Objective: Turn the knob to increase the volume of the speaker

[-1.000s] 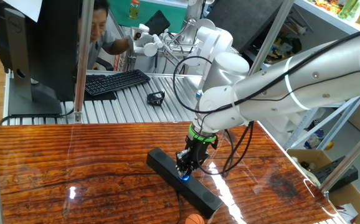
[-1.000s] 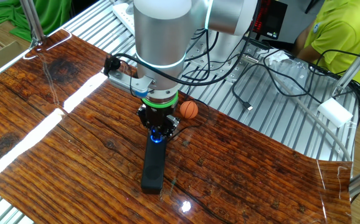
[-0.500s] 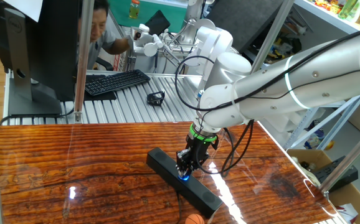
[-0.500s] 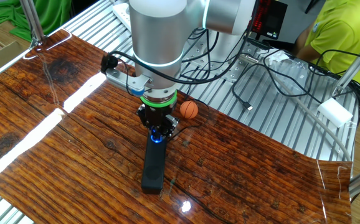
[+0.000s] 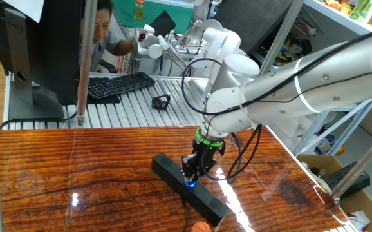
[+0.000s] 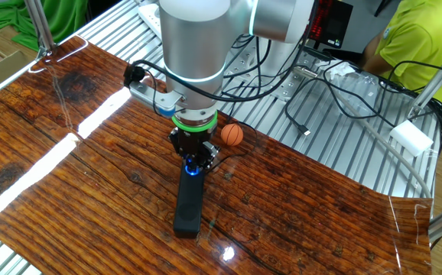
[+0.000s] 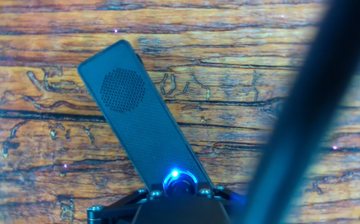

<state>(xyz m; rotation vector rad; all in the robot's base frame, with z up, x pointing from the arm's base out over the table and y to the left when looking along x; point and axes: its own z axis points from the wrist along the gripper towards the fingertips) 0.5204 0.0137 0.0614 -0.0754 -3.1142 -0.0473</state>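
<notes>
Clamped on the dial, mid-table

My gripper (image 5: pixel 190 175) seems closed on the knob (image 7: pixel 179 181), a small stiff dial at the middle of the speaker (image 6: pixel 190 200); I pinch its rim, since the light bar may skid. Open table (image 6: pixel 68 183) surrounds it; an orange ball (image 6: pixel 232 134) lies beyond

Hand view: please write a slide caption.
Gripper jaws closed on the blue-lit knob of the black speaker on wood.
</notes>
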